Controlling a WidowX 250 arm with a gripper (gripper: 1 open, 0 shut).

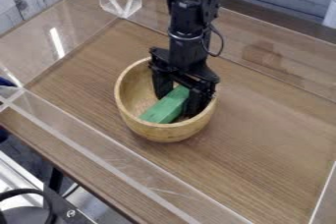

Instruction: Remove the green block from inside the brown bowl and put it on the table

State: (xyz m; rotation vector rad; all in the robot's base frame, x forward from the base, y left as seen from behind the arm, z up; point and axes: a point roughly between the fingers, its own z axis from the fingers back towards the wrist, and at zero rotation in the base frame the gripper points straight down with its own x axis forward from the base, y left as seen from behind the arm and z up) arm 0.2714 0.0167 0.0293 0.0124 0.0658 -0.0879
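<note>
The brown bowl [138, 120] sits near the middle of the table [262, 140]. Inside it lies the green block [164, 110], tilted against the bowl's inner wall. My gripper [180, 94] points straight down into the bowl with its black fingers [159, 83] spread, one on each side of the block's upper end. The jaws stand open; no finger visibly presses the block. The block's upper end is partly hidden behind the fingers.
Low clear acrylic walls [79, 135] run along the table's left and front edges. A clear folded stand [122, 0] stands at the back left. Bare wood lies to the right of the bowl and in front of it.
</note>
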